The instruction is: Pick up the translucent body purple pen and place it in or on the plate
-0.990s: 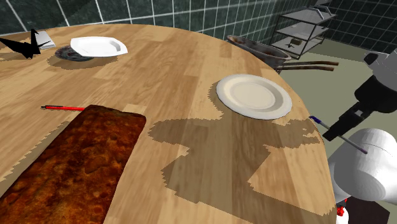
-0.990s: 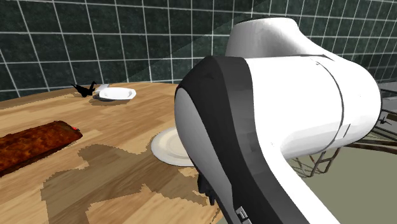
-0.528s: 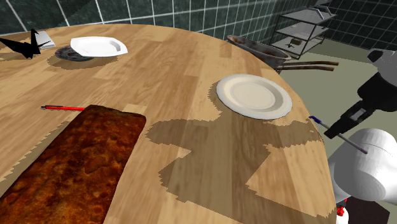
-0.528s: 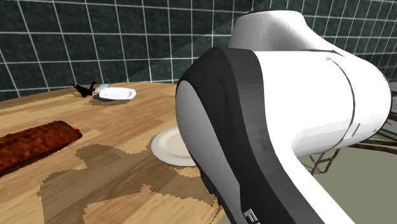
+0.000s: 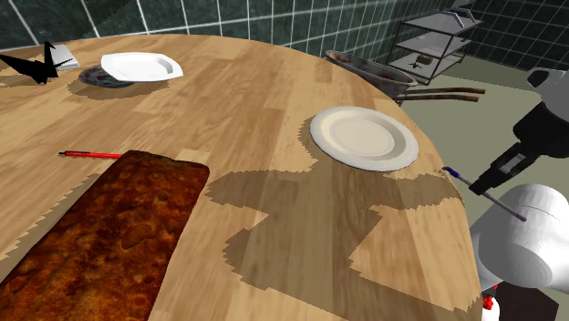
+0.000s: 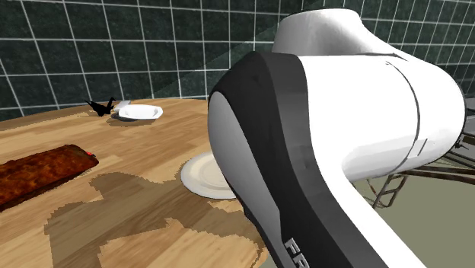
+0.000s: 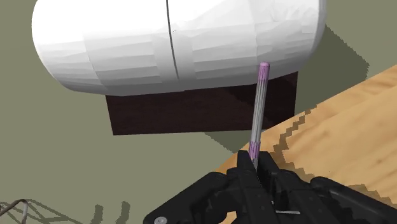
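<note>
**Purple-tipped grey pen in the grip, plate not reached**

Has the gripper closed on the pen. Pinches it near one purple end with both black fingers, leaving the clear-grey shaft poking out ahead to the other purple cap.

Matches in the shoulder view: holds the pen slantwise at the rim of the table, right by the white arm base, with one tip over the wood and the other past the edge. Hasn't lifted it off the wood yet.

Places the round white plate up and toward that view's left of the pen, near but apart, with nothing on it.

Progress, as a judgement: grasp done, lift not yet done. Leaves the lift, the carry, the lowering and the release, so call it under halfway. Needs a lift, a short move inward over the plate, then opening the fingers low enough to keep the pen from rolling off.

Not to be mixed up with the target:
- red pen beside the brown slab, well apart from the gripper
- white dish at the far end, next to a black paper crane

Skipping the pan and wire rack beyond the table.
</note>
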